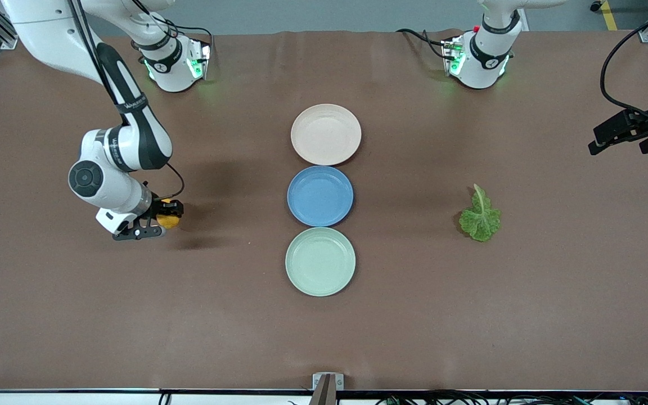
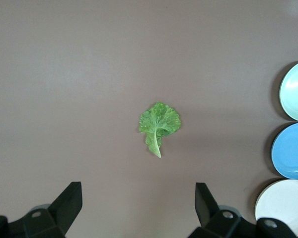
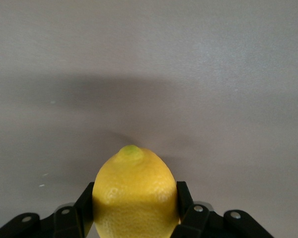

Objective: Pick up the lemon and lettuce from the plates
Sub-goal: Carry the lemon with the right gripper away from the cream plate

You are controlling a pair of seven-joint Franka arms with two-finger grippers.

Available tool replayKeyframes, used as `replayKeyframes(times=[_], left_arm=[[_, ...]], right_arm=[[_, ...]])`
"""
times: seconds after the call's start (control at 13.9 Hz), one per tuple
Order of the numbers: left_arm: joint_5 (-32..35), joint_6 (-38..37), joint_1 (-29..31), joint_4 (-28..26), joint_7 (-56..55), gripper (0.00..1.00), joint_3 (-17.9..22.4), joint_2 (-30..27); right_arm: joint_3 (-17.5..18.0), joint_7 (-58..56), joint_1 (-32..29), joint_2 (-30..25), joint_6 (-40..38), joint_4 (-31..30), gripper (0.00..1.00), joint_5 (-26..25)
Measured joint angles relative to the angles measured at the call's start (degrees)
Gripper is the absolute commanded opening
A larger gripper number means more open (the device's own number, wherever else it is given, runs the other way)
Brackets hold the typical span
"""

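My right gripper (image 1: 165, 217) is shut on the yellow lemon (image 1: 169, 220), low over bare table toward the right arm's end. In the right wrist view the lemon (image 3: 134, 193) sits between the two fingers of that gripper (image 3: 134, 201). The lettuce (image 1: 480, 216) lies flat on the table toward the left arm's end, off any plate. My left gripper (image 1: 611, 135) is open and empty, high at the table's edge; its wrist view shows the lettuce (image 2: 159, 123) ahead of the gripper (image 2: 139, 201). The beige-pink plate (image 1: 325, 134) and the mint plate (image 1: 320, 261) are empty.
An empty blue plate (image 1: 320, 196) sits between the two other plates in a row down the table's middle. The left wrist view shows the mint plate (image 2: 295, 89), blue plate (image 2: 293, 151) and beige-pink plate (image 2: 283, 206) at one side. A brown cloth covers the table.
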Motion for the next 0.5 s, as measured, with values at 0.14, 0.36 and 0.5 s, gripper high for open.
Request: replayKeyframes(times=[0.14,0.36,0.5], left_arm=[[0.0,0.0,0.0,0.0,0.0,1.0,-0.2,0.0],[0.0,0.0,0.0,0.0,0.0,1.0,-0.2,0.0],[0.0,0.0,0.0,0.0,0.0,1.0,-0.2,0.0]], right_arm=[[0.1,-1.9,-1.0,2.0,1.5,-0.1,0.08,0.0],[0.2,-2.8,-1.6,3.0,2.1,-0.1,0.42,0.0],[0.3,-2.9,-1.6,3.0,2.1,-0.2,1.0,0.0]])
